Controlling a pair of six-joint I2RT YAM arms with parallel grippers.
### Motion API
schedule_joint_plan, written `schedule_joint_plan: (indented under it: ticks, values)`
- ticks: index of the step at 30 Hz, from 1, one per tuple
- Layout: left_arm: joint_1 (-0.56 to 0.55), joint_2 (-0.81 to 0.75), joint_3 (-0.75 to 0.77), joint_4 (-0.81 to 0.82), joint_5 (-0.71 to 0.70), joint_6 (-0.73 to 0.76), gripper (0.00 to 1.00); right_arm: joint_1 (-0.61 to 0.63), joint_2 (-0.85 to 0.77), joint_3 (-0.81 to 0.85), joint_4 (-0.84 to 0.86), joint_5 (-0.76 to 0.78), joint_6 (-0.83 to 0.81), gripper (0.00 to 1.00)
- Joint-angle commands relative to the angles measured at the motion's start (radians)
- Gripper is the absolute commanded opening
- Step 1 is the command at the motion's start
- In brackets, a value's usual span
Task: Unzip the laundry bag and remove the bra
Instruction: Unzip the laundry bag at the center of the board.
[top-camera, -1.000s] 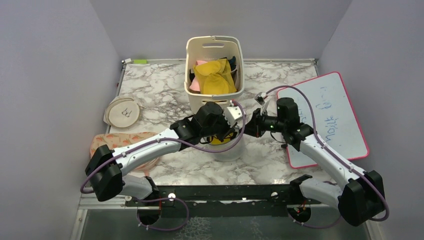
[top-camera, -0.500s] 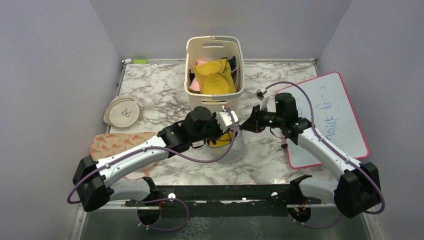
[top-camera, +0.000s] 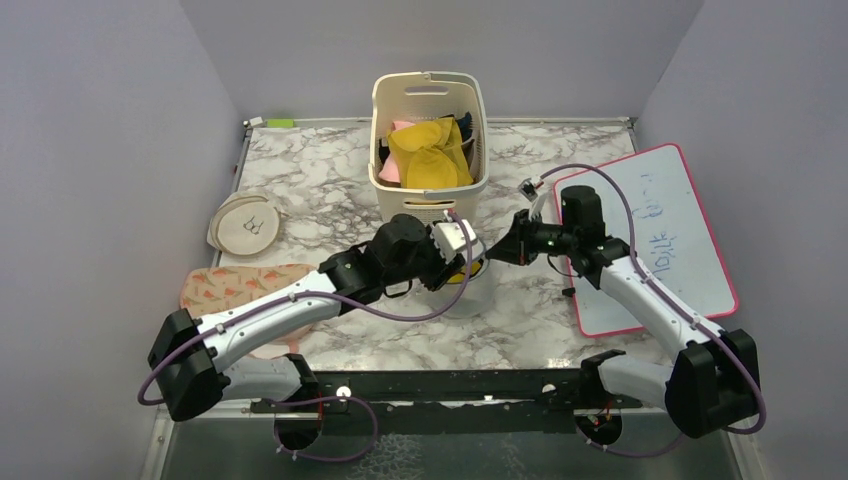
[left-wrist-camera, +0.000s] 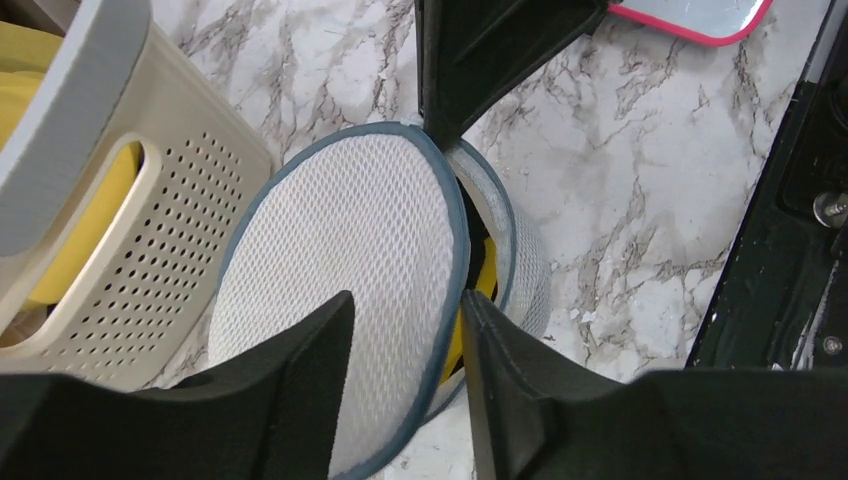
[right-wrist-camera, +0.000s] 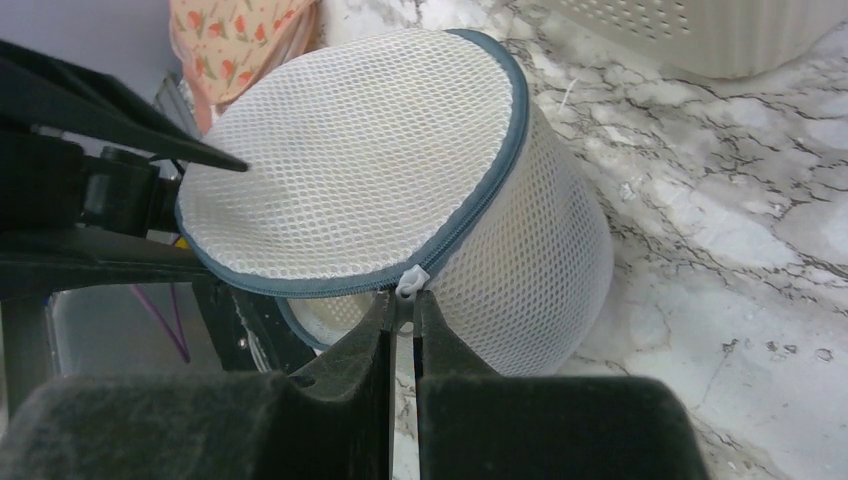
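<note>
Right gripper (right-wrist-camera: 403, 300): closed on the white zip pull (right-wrist-camera: 410, 283) at the rim of the laundry bag (right-wrist-camera: 400, 170). Left gripper (left-wrist-camera: 408, 300): jaws apart, the raised lid's trim lying in the gap, with no clamp evident. The bag is stood on the table (top-camera: 310, 180) just in front of the basket (top-camera: 428, 200), part-unzipped. A yellow item (left-wrist-camera: 488, 285) is seen inside — the bra. Unzipping is judged in hand. Next, the pull should be drawn round the rim while the lid is steadied.

We are looking down over the table (top-camera: 330, 170) from its near edge; our 2 wrist cameras are facing the laundry bag (right-wrist-camera: 380, 180) closely from opposite sides.
</note>
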Motion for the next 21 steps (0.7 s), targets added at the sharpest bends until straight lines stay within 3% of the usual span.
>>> schedule_joint_plan:
  ticks: [1, 4, 8, 17, 21]
  values:
    - [-0.007, 0.072, 0.064, 0.008, 0.014, -0.048, 0.4, -0.002, -0.036, -0.014, 0.038, -0.085, -0.019, 0.01]
    - [-0.021, 0.113, 0.093, 0.022, 0.021, -0.049, 0.47, 0.0, -0.039, -0.016, 0.042, -0.102, -0.016, 0.01]
    - [-0.031, 0.167, 0.136, 0.036, 0.008, -0.049, 0.48, 0.001, -0.045, -0.023, 0.049, -0.122, -0.01, 0.01]
    - [-0.035, 0.244, 0.177, 0.023, -0.042, -0.042, 0.36, 0.012, -0.068, -0.029, 0.04, -0.135, -0.002, 0.01]
    - [-0.036, 0.233, 0.174, 0.019, -0.07, -0.038, 0.23, 0.013, -0.071, -0.033, 0.038, -0.134, -0.003, 0.01]
